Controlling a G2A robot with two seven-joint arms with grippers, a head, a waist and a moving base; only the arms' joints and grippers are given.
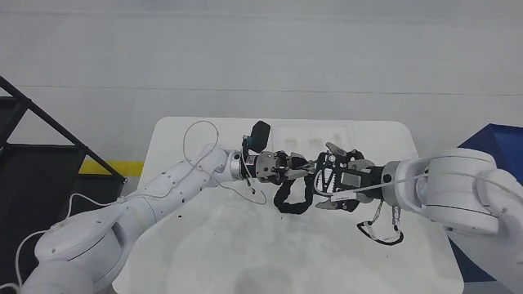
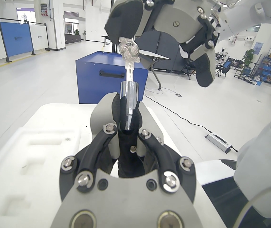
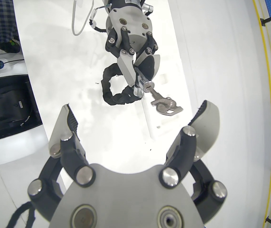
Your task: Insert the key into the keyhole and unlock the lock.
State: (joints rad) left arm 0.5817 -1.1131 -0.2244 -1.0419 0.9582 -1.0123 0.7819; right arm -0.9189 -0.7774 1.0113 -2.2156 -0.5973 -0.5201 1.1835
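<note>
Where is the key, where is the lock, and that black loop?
key [image 3: 163,104], right wrist view, on its flat head.
lock [image 2: 130,96], left wrist view, on its shiny barrel.
black loop [image 3: 111,100], right wrist view, on its lower curve.

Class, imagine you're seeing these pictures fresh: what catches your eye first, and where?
A silver key sticks out of the shiny lock, which the left gripper clamps above the white table. The right gripper faces it, open, close to the key's head. A black cable loops from the lock.
</note>
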